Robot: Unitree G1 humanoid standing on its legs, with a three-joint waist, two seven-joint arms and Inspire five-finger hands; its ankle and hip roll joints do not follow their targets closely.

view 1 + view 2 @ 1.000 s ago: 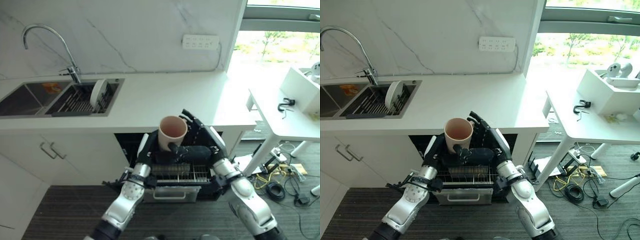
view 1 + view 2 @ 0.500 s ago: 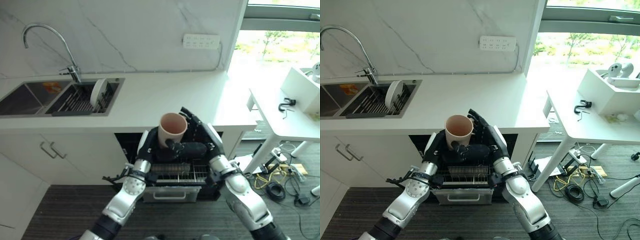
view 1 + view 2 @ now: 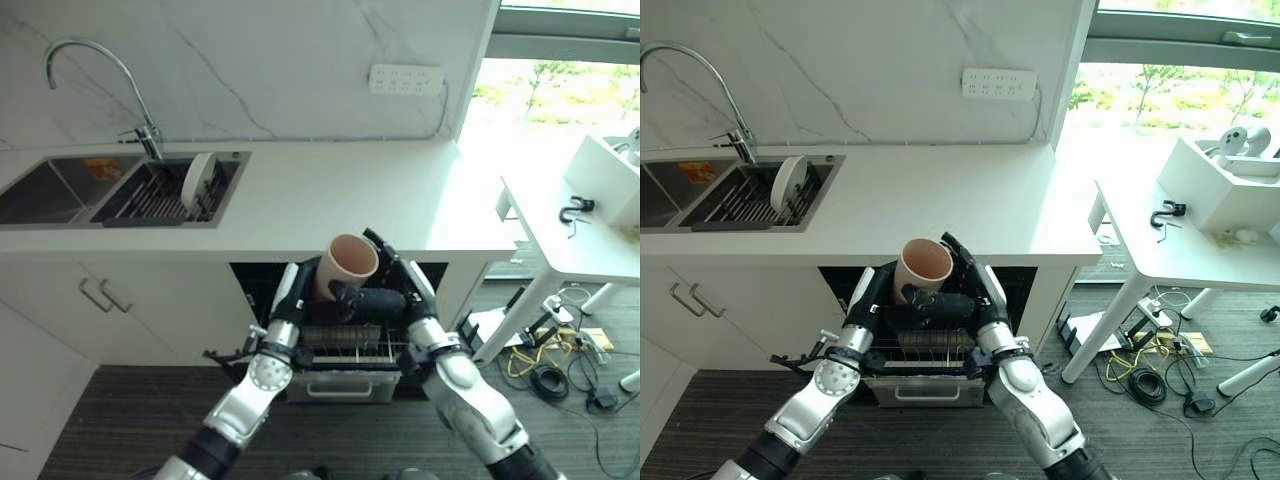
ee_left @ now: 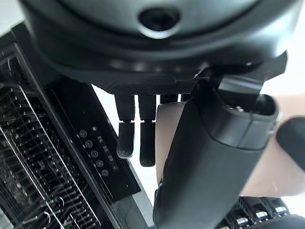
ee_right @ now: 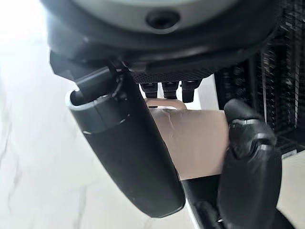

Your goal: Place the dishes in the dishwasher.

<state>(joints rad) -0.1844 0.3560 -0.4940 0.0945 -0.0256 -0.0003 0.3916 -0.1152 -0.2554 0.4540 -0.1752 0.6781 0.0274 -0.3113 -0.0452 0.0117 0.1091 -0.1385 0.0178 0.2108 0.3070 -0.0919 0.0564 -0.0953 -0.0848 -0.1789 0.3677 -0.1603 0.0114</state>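
Note:
A pale pink cup [image 3: 347, 262] hangs tilted, its mouth turned up and away, over the pulled-out dishwasher rack [image 3: 352, 346] below the counter. My left hand [image 3: 292, 290] lies along the cup's left side, thumb [image 4: 200, 157] pressed on its wall. On the cup's right is my right hand [image 3: 398, 284], fingers behind it and thumb [image 5: 128, 143] across its front. Only my left hand grips the cup [image 5: 190, 143]; my right is still open. A white plate [image 3: 196, 183] stands on edge in the sink's drying rack.
The white counter [image 3: 330, 195] runs above the dishwasher opening, with the sink [image 3: 60, 195] and faucet [image 3: 95, 70] at the far left. A white table [image 3: 580, 240] stands to the right, with cables [image 3: 545, 365] on the floor beneath.
The cup has tipped from nearly upright to a tilt. My left hand has kept its hold, my right has stayed open, and both have drawn a little closer to the dishwasher front.

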